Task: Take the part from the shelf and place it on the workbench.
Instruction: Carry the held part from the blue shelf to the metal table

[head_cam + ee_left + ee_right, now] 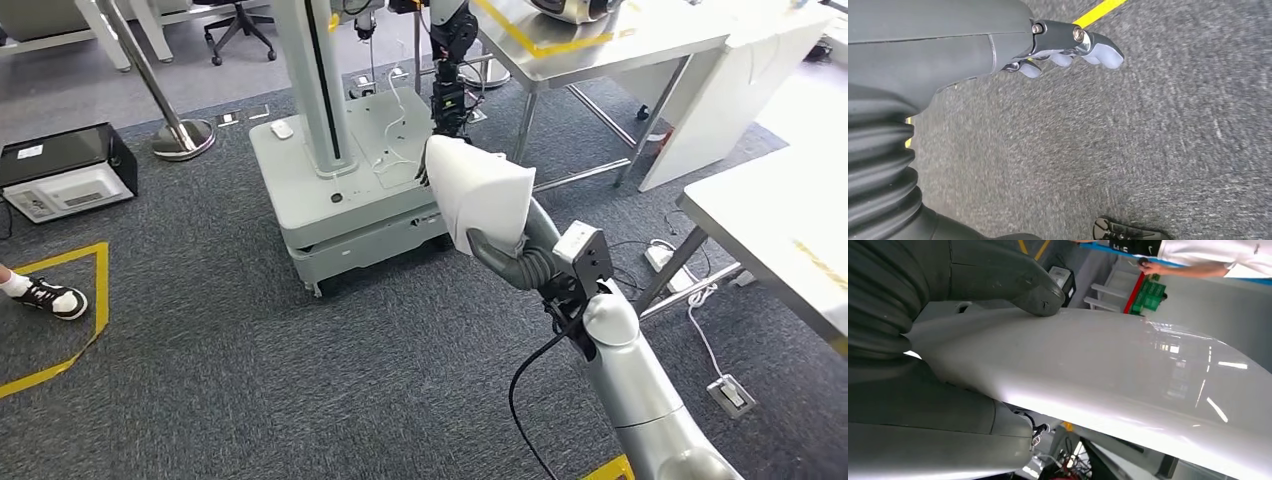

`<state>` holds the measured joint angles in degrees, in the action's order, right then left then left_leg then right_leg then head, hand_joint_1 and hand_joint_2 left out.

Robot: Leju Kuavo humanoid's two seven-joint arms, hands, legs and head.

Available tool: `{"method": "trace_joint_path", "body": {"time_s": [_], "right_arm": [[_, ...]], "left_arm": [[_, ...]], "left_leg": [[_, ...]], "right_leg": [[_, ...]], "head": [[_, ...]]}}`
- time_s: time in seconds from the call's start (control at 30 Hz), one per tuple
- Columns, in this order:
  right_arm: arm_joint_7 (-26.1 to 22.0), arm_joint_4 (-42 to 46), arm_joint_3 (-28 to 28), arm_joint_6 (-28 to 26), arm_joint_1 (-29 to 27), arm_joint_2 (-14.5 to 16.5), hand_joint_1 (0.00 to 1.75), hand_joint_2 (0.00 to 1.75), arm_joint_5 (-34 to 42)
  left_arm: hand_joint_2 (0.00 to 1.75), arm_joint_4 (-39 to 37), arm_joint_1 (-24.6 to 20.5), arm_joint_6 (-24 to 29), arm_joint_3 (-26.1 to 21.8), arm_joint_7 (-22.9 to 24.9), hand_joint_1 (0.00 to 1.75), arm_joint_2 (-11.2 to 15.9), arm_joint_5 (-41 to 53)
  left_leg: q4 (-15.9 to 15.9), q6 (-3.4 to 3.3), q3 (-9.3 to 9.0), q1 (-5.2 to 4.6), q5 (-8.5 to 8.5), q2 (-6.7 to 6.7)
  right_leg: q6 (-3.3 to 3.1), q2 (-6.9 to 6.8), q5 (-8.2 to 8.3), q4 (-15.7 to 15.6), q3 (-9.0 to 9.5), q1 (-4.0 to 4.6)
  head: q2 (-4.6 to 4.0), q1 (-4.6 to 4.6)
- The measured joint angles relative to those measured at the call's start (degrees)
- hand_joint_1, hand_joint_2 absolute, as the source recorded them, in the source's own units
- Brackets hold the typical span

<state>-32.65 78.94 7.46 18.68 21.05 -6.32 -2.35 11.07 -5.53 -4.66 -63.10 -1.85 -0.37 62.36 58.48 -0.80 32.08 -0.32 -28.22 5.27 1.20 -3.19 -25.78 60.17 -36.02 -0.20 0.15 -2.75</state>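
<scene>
- Right now your part (pixel 480 195), a smooth white curved panel, is off any surface and carried in the air over the grey carpet (pixel 250 350), in front of the grey wheeled base (pixel 340 210).
- Your right hand (pixel 497 250) is grasping it: in the right wrist view the thick thumb (pixel 1040 292) presses on the panel's glossy face, with the hand's body under it.
- From the hand the part's long axis runs up and away from you, towards the wheeled base; the hand holds it by the near, lower end.
- Your left hand (pixel 1068 47) holds nothing. It hangs over the carpet with its fingers loosely curled, near a yellow floor line (pixel 1098 11).
- Two steel tables are in reach of a turn: one ahead (pixel 600 40), beyond the base, and one at your right (pixel 770 240). I judge the right one nearer the carrying arm, but I cannot tell which is the workbench.
- A person's arm (pixel 1193 270) shows beyond the part in the right wrist view, and a shoe (pixel 50 297) stands on the carpet at your left.
</scene>
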Motion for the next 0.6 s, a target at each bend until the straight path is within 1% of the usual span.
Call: {"method": "trace_joint_path", "body": {"time_s": [0.03, 0.07, 0.1, 0.13, 0.17, 0.2, 0.23, 0.27, 0.3, 0.33, 0.37, 0.4, 0.43, 0.47, 0.5, 0.53, 0.57, 0.6], "right_arm": [[0.0, 0.0, 0.0, 0.2, 0.0, 0.1, 1.75, 1.75, 0.0], [0.0, -0.1, 0.0, 0.4, -0.1, 0.2, 1.75, 1.75, 0.0], [0.0, -0.2, 0.0, 0.5, -0.1, 0.3, 1.75, 1.75, 0.0], [-0.1, -0.2, 0.0, 0.6, -0.1, 0.3, 1.75, 1.75, 0.0], [-0.1, -0.3, 0.0, 0.7, -0.1, 0.3, 1.75, 1.75, -0.1], [-0.2, -0.3, 0.0, 0.7, 0.0, 0.4, 1.75, 1.75, -0.1], [-0.2, -0.3, 0.0, 0.7, 0.0, 0.5, 1.75, 1.75, -0.1], [-0.2, -0.3, 0.0, 0.7, 0.1, 0.6, 1.75, 1.75, -0.1], [-0.2, -0.3, 0.0, 0.7, 0.0, 0.7, 1.75, 1.75, -0.1], [-0.1, -0.3, 0.0, 0.7, -0.1, 0.7, 1.75, 1.75, -0.2], [0.0, -0.3, 0.0, 0.7, -0.1, 0.7, 1.75, 1.75, -0.3], [0.1, -0.3, 0.0, 0.7, -0.1, 0.7, 1.75, 1.75, -0.4], [0.2, -0.3, 0.0, 0.7, 0.0, 0.7, 1.75, 1.75, -0.6], [0.4, -0.3, 0.0, 0.7, 0.2, 0.7, 1.75, 1.75, -0.7], [0.7, -0.3, 0.0, 0.5, 0.4, 0.7, 1.75, 1.75, -0.9], [1.0, -0.2, 0.0, 0.2, 0.7, 0.7, 1.75, 1.75, -1.1], [1.4, -0.1, -0.1, -0.1, 0.9, 0.6, 1.75, 1.75, -1.2], [1.8, 0.1, -0.1, -0.4, 1.0, 0.4, 1.75, 1.75, -1.3]], "left_arm": [[1.75, 0.0, 0.1, 0.1, 0.0, 0.1, 0.0, 0.1, -0.1], [1.75, 0.0, 0.1, 0.3, 0.0, 0.2, 0.0, 0.2, -0.2], [1.75, 0.0, 0.1, 0.3, 0.0, 0.3, 0.0, 0.2, -0.3], [1.75, 0.0, 0.1, 0.4, 0.0, 0.4, 0.0, 0.3, -0.3], [1.75, 0.0, 0.1, 0.4, 0.0, 0.5, 0.0, 0.2, -0.3], [1.75, 0.0, 0.2, 0.5, 0.0, 0.5, 0.0, 0.2, -0.3], [1.75, 0.0, 0.3, 0.5, 0.0, 0.4, 0.0, 0.2, -0.2], [1.75, 0.0, 0.4, 0.4, 0.0, 0.2, 0.0, 0.2, -0.1], [1.75, 0.0, 0.5, 0.4, 0.0, 0.1, 0.0, 0.2, 0.0], [1.75, -0.1, 0.5, 0.4, 0.0, -0.1, 0.0, 0.1, 0.1], [1.75, -0.1, 0.6, 0.3, 0.0, -0.2, 0.0, 0.1, 0.2], [1.75, -0.1, 0.6, 0.3, 0.0, -0.4, 0.0, 0.0, 0.2], [1.75, -0.1, 0.6, 0.2, 0.0, -0.5, 0.0, -0.1, 0.2], [1.75, -0.1, 0.6, 0.1, 0.0, -0.7, 0.0, -0.2, 0.3], [1.75, -0.1, 0.6, 0.0, 0.0, -0.8, 0.0, -0.3, 0.4], [1.75, -0.1, 0.5, -0.2, 0.0, -0.8, 0.0, -0.4, 0.5], [1.75, -0.1, 0.4, -0.3, 0.0, -0.8, 0.0, -0.6, 0.6], [1.75, -0.1, 0.3, -0.4, 0.0, -0.6, 0.0, -0.8, 0.7]], "left_leg": [[0.2, 0.36, -0.09, -0.08, -0.22, 0.55], [0.2, 0.7, -0.22, -0.13, -0.34, 1.11], [0.1, 1.01, -0.45, -0.08, -0.42, 1.73], [0.2, 1.36, -0.55, 0.03, -0.62, 1.54], [0.9, 1.68, -0.36, 0.19, -1.19, 0.43], [2.5, 1.99, 0.33, 0.36, -2.3, -1.21], [5.5, 2.26, 1.7, 0.56, -3.94, -3.15], [9.4, 2.45, 3.49, 0.65, -5.77, -4.39], [13.1, 2.58, 5.32, 0.68, -7.21, -4.88], [15.7, 2.65, 6.62, 0.7, -7.76, -5.02], [16.1, 2.64, 6.94, 0.75, -7.15, -5.1], [14.1, 2.59, 6.13, 0.83, -5.51, -5.35], [10.3, 2.53, 4.42, 0.99, -3.31, -6.12], [6.3, 2.48, 2.58, 1.16, -1.7, -7.59], [3.1, 2.36, 1.15, 1.29, -0.59, -8.77], [1.2, 2.2, 0.28, 1.29, -0.17, -9.56], [0.7, 1.95, 0.05, 1.18, -0.3, -9.7], [0.7, 1.58, 0.04, 1.04, -0.11, -8.95]], "right_leg": [[-0.42, -0.41, 0.27, -1.4, 0.69, 0.19], [-0.87, -0.02, 0.25, -1.5, 0.62, 0.38], [-1.28, 0.81, 0.41, -1.7, 0.59, 0.37], [-1.63, 1.47, 0.59, -1.9, 0.66, 0.25], [-1.97, 2.11, 0.79, -2.2, 0.77, 0.09], [-2.27, 2.69, 0.98, -2.4, 0.89, -0.15], [-2.44, 3.28, 1.09, -2.5, 0.96, -0.28], [-2.54, 3.95, 1.13, -2.5, 0.94, -0.34], [-2.57, 4.7, 1.14, -2.5, 0.92, -0.35], [-2.57, 5.5, 1.15, -2.5, 0.91, -0.35], [-2.54, 6.29, 1.17, -2.4, 0.9, -0.36], [-2.48, 7.09, 1.19, -2.3, 0.9, -0.38], [-2.35, 7.89, 1.22, -2.2, 0.89, -0.43], [-2.12, 8.67, 1.27, -2.1, 0.78, -0.42], [-1.77, 9.46, 1.35, -2.0, 0.6, -0.44], [-1.35, 10.19, 1.48, -1.9, 0.34, -0.47], [-0.88, 10.88, 1.69, -2.0, 0.08, -0.54], [-0.41, 11.58, 1.96, -2.2, -0.13, -0.64]], "head": [[0.0, 0.03], [0.0, 0.05], [0.0, 0.05], [0.0, 0.07], [0.0, 0.1], [0.0, 0.15], [0.0, 0.2], [0.0, 0.24], [0.0, 0.25], [0.0, 0.26], [0.0, 0.26], [0.0, 0.26], [0.0, 0.27], [0.0, 0.28], [0.0, 0.28], [0.0, 0.3], [0.0, 0.31], [0.0, 0.31]]}}
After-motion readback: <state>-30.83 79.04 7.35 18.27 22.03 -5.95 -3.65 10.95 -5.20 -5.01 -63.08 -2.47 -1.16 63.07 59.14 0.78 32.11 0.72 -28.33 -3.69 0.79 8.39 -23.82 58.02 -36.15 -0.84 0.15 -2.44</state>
